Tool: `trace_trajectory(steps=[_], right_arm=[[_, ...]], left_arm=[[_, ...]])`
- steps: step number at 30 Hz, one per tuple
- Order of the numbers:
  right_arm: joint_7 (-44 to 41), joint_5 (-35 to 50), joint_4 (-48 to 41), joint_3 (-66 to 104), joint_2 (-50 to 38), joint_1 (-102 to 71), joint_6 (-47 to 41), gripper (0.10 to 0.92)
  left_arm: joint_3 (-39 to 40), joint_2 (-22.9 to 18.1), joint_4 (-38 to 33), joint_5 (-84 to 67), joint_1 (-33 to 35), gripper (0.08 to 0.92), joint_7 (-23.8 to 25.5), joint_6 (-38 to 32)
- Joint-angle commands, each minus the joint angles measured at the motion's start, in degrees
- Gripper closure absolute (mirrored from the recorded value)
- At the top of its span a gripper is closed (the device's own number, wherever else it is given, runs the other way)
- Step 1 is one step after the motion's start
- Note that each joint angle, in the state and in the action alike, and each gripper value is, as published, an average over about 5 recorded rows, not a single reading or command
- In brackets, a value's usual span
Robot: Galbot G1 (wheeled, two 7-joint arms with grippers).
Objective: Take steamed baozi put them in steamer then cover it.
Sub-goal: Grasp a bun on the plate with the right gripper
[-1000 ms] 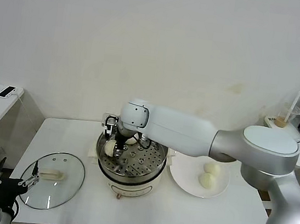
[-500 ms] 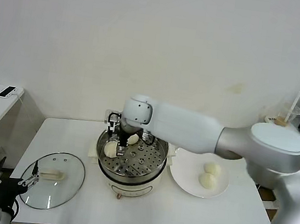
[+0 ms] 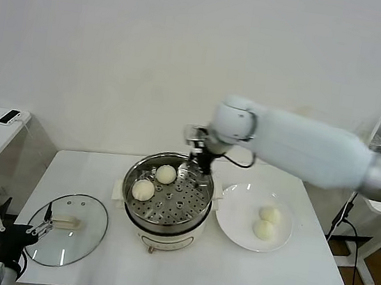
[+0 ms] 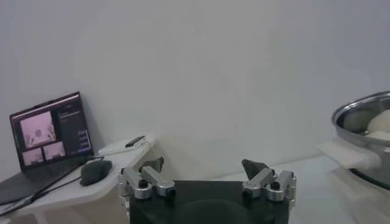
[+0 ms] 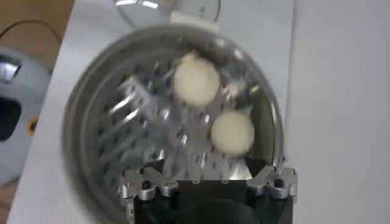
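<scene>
A white table is carrying the steel steamer at its middle, with the glass cover lying flat at the near left and a white plate sitting just right of the steamer. Two steamed baozi are sitting on the steamer's perforated tray toward its far left, and two more are resting on the plate. The right gripper is hanging released and empty over the steamer's far right rim, while the left gripper is idling with jaws apart just off the table's near left corner beside the cover.
</scene>
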Motion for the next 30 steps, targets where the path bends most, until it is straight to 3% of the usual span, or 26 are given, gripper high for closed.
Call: trace_trajectory(steps=[1,6,14,30], right_arm=[[-6.28,-10.93,8.82,5.97,-23.48,-5.20,6.90,0.203],[-8.06,-18.40,8.11,14.43,-29.44,-15.94,11.12,0.203],[-9.15,-29.26,3.78,24.51,-31.77,-32.93,15.74,0.203],[-4.86,-32.34,-8.41,27.16,-19.74,-39.53,16.36,0.203]], left_arm=[[0.17,0.04,0.23,0.08,0.13,0.177,0.01,0.03],[0.58,-0.04,0.69,0.50,-0.05,0.177,0.00,0.08],[0.38,0.07,1.12,0.75,0.55,0.177,0.02,0.06],[-0.32,-0.70,1.72,1.49,1.34,0.177,0.02,-0.05]])
